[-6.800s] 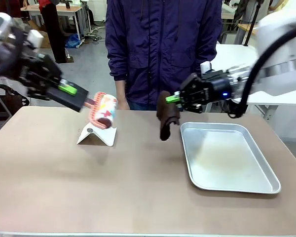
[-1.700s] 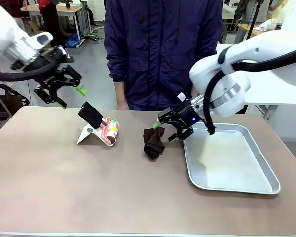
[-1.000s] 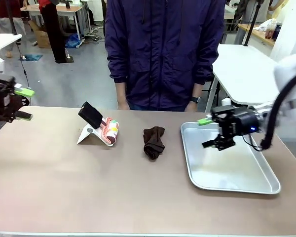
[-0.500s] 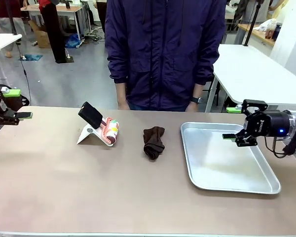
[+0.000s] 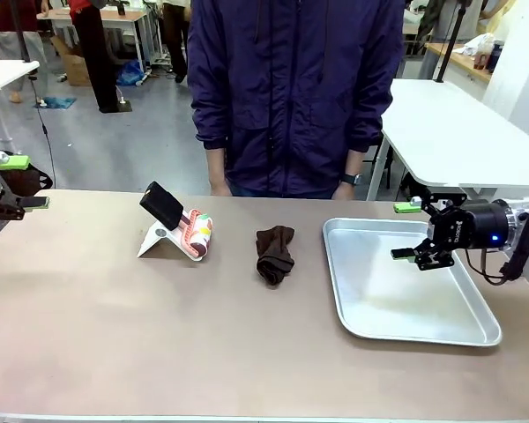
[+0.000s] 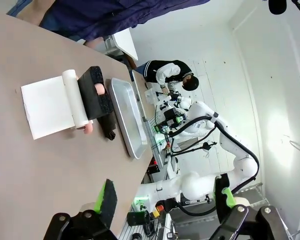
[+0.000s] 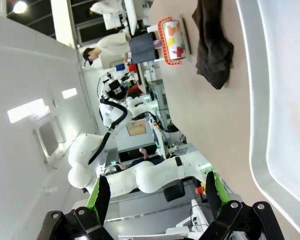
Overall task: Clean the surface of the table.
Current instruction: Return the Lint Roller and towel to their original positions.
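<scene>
Both grippers, left and right, hang spread and empty at the table's ends; we should probably pinch the brown cloth mid-table and wipe flat.

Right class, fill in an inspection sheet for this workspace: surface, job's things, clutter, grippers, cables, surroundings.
Surface: brownish-tan table, no dirt visible.
Job's things: dark brown cloth crumpled on the table beside the metal tray.
Clutter: patterned roller with black handle resting on a white stand.
Grippers: left gripper open at the table's left edge; right gripper open above the tray; both hold nothing.
Cables: black cable on the right arm.
Surroundings: person at far side; white table behind.
</scene>
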`<state>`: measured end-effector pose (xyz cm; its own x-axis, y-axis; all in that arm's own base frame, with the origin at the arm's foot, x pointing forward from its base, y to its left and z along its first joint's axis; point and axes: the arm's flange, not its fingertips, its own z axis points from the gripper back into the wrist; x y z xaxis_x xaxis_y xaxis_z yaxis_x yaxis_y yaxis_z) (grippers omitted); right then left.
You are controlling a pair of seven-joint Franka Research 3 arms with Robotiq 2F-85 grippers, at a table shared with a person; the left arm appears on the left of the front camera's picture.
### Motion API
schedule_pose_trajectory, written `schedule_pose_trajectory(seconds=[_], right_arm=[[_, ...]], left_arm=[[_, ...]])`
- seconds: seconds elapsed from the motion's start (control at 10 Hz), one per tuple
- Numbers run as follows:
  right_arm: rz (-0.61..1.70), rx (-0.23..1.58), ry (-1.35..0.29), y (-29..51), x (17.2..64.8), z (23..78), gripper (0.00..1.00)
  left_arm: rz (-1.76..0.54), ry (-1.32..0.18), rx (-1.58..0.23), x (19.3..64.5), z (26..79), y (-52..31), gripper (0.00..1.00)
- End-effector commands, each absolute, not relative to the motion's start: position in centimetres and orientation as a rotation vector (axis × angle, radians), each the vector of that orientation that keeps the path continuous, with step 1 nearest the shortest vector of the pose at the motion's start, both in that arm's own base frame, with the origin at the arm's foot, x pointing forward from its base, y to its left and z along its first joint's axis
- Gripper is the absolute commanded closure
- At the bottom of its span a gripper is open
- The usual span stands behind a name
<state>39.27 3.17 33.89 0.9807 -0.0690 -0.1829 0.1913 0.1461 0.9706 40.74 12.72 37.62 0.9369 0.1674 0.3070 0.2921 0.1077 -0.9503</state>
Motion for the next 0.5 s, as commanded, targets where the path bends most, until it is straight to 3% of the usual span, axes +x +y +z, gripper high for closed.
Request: schedule_pose_trajectory(seconds=[0.0, 0.4], right_arm=[[-0.181, 1.400, 0.100, 3.11, 39.63, 34.03, 0.00], [-0.181, 1.400, 0.100, 3.11, 39.63, 34.03, 0.00]], left_arm=[[-0.079, -0.369, -1.470, 40.35, 37.77, 12.25, 0.00], [-0.079, -0.369, -1.470, 40.35, 37.77, 12.25, 0.00]])
